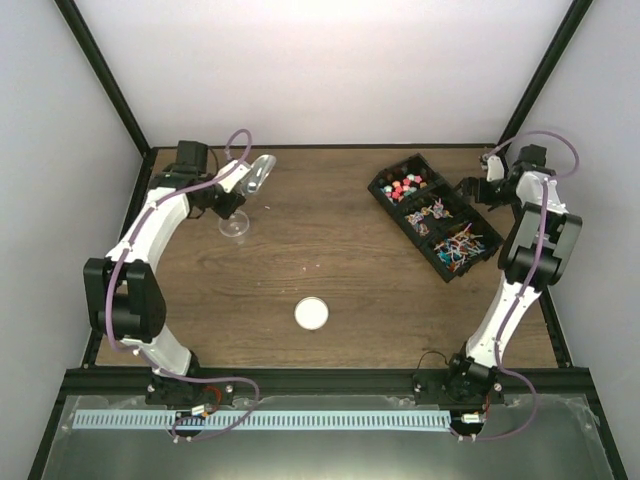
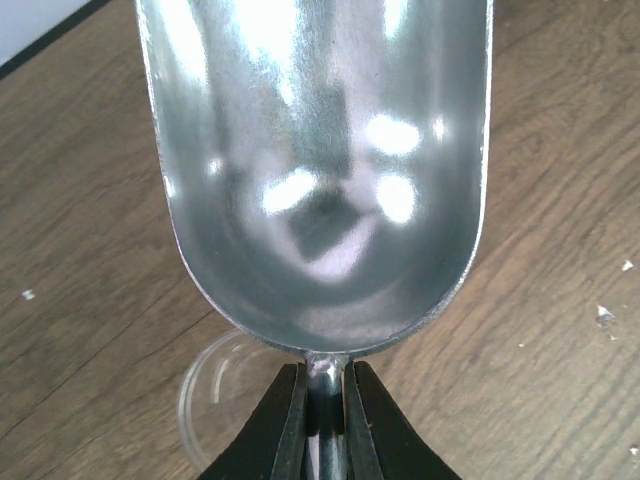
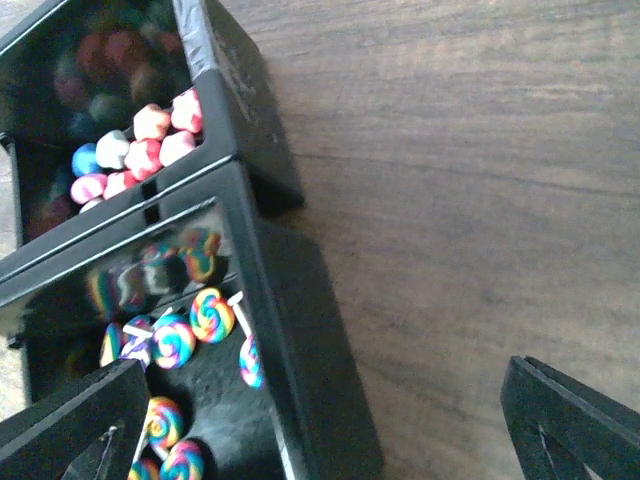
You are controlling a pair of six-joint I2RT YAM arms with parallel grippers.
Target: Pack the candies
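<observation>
The candies lie in a black divided tray (image 1: pixel 402 228) at the back right: round ones (image 1: pixel 403 187) in the far compartment, stick-like ones (image 1: pixel 460 245) in the near one. In the right wrist view I see pink, white and blue round sweets (image 3: pixel 140 150) and swirl lollipops (image 3: pixel 190 325). My right gripper (image 1: pixel 476 190) is open and empty, straddling the tray's outer wall (image 3: pixel 300 370). My left gripper (image 2: pixel 325 405) is shut on the handle of an empty metal scoop (image 2: pixel 320 170), held above a small clear jar (image 1: pixel 235 222) whose rim (image 2: pixel 205 385) shows below.
A round white lid disc (image 1: pixel 311 314) lies on the wooden table near the front middle. Black frame posts and white walls bound the table at the back and both sides.
</observation>
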